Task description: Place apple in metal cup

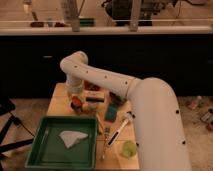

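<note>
Your fingers are hidden from view, so whether they're gripping anything I cannot tell; your gripper (76,95) is hanging right above the apple (76,103) at the table's (57,100) back left. Just beside it you're seeing the green tray (45,150), the white arm (145,107) arching over.

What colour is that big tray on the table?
Green tray, camera view; the hand is beyond its far edge.
</note>
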Controlling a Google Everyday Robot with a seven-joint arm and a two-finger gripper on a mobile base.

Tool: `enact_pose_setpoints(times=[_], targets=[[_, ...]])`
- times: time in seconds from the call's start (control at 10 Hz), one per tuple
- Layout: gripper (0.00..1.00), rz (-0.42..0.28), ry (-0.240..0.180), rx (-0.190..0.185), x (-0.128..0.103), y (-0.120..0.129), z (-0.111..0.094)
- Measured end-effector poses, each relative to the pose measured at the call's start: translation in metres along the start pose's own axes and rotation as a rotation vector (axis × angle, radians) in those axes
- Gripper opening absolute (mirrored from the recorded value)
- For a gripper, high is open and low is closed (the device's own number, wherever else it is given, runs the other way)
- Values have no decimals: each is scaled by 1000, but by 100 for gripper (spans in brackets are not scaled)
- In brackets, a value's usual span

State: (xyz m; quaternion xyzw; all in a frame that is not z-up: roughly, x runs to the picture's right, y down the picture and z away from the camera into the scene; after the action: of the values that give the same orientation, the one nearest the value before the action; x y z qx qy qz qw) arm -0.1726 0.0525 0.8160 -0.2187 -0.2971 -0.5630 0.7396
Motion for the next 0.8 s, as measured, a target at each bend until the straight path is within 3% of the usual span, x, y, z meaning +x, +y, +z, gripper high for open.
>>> enact_pose_setpoints(times=[0.3,0.8], targets=[[78,2,-7,9,2,0,-1],[80,4,-13,16,3,0,-1]])
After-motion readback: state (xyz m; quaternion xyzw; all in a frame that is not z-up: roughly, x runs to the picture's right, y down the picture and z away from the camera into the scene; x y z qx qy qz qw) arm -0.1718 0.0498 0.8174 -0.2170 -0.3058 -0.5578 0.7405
